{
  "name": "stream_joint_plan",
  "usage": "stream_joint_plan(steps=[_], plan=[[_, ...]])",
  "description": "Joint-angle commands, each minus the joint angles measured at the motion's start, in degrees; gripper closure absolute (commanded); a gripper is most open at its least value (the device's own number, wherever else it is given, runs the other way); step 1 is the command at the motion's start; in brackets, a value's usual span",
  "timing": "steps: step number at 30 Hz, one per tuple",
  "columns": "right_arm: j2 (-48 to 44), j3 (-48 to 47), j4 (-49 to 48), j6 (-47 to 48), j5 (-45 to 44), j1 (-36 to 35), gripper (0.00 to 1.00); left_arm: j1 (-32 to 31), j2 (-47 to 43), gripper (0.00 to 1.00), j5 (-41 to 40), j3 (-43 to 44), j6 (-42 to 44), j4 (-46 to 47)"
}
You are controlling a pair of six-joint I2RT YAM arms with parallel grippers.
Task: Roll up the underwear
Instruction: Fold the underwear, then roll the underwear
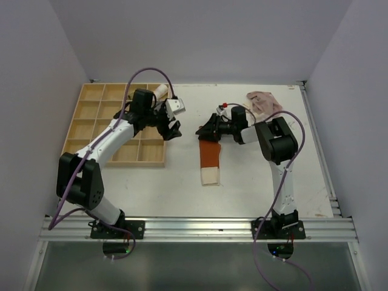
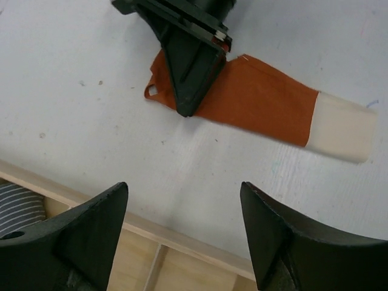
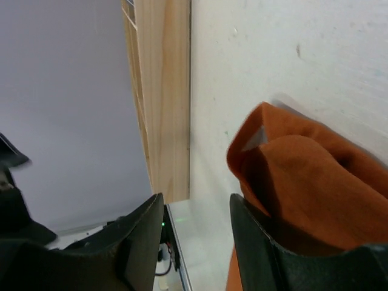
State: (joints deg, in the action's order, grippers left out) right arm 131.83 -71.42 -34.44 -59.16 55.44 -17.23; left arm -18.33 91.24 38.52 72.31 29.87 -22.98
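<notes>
The rust-orange underwear [image 1: 210,154] lies flat as a long strip mid-table, its pale beige band [image 1: 210,176] at the near end. The far end is folded up [image 3: 303,176]. My right gripper [image 1: 203,130] is at that folded end, open, with one finger [image 2: 191,79] resting on the cloth and nothing between its jaws [image 3: 194,206]. My left gripper [image 1: 171,128] hovers open and empty over the right edge of the wooden tray [image 2: 185,200], left of the strip [image 2: 260,100]. The pale beige-pink underwear [image 1: 262,102] lies crumpled at the back right.
A wooden compartment tray [image 1: 91,124] takes up the back left; its rim [image 2: 182,242] is right under my left fingers. A striped cloth [image 2: 18,206] sits in one cell and a beige roll [image 1: 160,91] at its far edge. A metal rail [image 1: 200,227] runs along the near side.
</notes>
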Motion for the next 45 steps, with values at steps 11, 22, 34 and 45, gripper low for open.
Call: stream_joint_plan(steps=[11,22,34,45], plan=[[-25.91,-2.78,49.23,36.79,3.1,-0.08,0.57,-19.01,-11.0,0.28,0.15,-21.68,21.98,8.39],[-24.01,12.1,56.66,46.31,3.62,-0.43,0.81,-31.76,-2.84,0.44,-3.19,-22.57,28.23,12.0],[-13.71,10.34,57.19,47.99,-1.12,-0.34,0.83,-33.71,7.72,0.53,-7.67,-16.51,27.0,9.62],[-13.09,9.19,60.45,50.28,-0.34,-0.43,0.95,-33.7,12.99,0.93,-9.61,-11.76,26.47,-1.0]])
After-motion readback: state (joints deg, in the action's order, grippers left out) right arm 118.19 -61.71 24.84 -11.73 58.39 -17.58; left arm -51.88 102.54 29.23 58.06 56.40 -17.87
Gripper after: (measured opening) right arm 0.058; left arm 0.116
